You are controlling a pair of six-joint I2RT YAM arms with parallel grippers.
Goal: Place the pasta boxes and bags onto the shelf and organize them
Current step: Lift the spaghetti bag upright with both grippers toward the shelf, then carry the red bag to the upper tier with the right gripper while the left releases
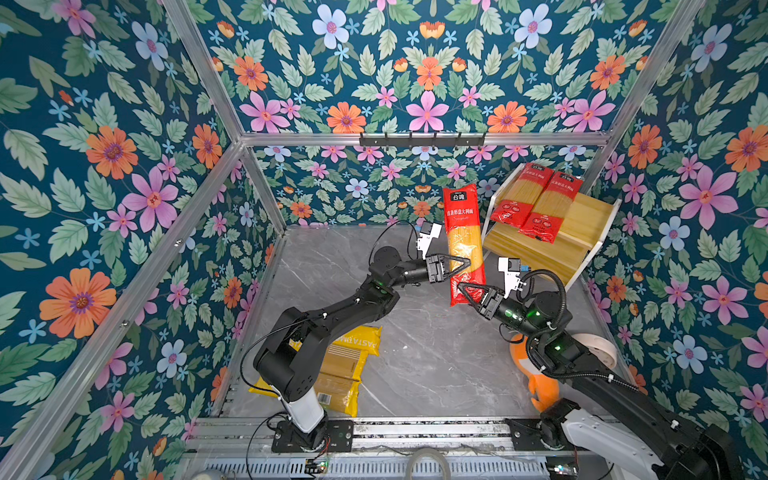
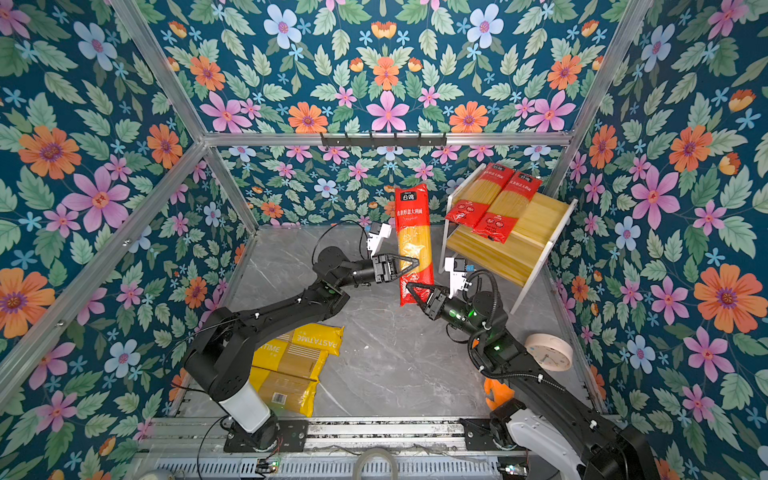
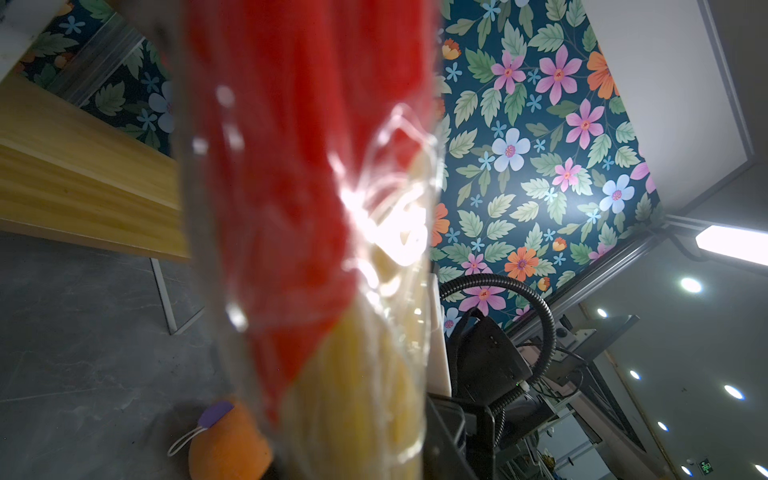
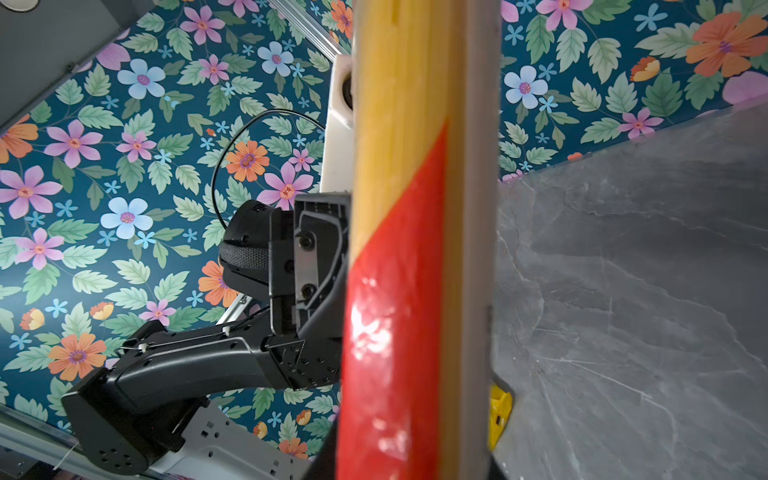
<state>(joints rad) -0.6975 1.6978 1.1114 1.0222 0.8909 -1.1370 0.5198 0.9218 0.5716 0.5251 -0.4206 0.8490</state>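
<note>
A red pasta pack (image 1: 463, 237) (image 2: 413, 237) with a clear middle window stands upright in the air, left of the shelf (image 1: 582, 220) (image 2: 536, 220). My left gripper (image 1: 465, 265) (image 2: 414, 264) is shut on its spaghetti-filled middle. My right gripper (image 1: 463, 291) (image 2: 412, 289) is shut on its lower red end. The pack runs down the middle of both wrist views (image 3: 316, 208) (image 4: 399, 291). Two more red packs (image 1: 534, 203) (image 2: 494, 203) lie side by side on the shelf's slanted top board. Three yellow PASTATIME packs (image 1: 345, 365) (image 2: 295, 361) lie on the floor at front left, partly under my left arm.
An orange plush shark (image 1: 540, 386) (image 2: 498, 392) (image 3: 228, 449) and a round clock (image 1: 598, 349) (image 2: 548, 351) lie at front right by my right arm. A black hook rail (image 1: 422, 139) hangs on the back wall. The shelf's lower board (image 1: 536, 249) is bare.
</note>
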